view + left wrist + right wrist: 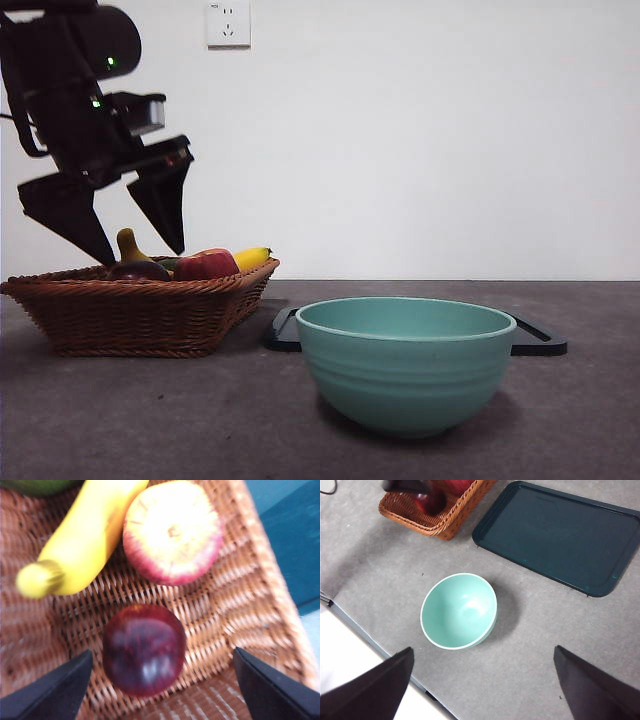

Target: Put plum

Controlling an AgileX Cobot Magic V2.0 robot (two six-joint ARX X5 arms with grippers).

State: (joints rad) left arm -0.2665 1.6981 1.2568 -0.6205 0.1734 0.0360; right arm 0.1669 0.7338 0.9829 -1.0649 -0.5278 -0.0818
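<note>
Plain white wall (one socket up high) behind grey tabletop.

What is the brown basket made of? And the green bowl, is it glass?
The basket looks like woven wicker: brown strands cross in a weave, matte. The bowl is not see-through, so likely not glass; its smooth mint surface with faint ridges and soft shine suggests ceramic or plastic, hard to say which.

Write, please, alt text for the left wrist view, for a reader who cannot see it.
The left gripper, jaws open, hangs over a dark maroon plum that lies in a brown wicker basket. A red and yellow apple and a yellow banana lie in the same basket, apart from the plum, and a dark teal tray shows beyond the rim.
</note>
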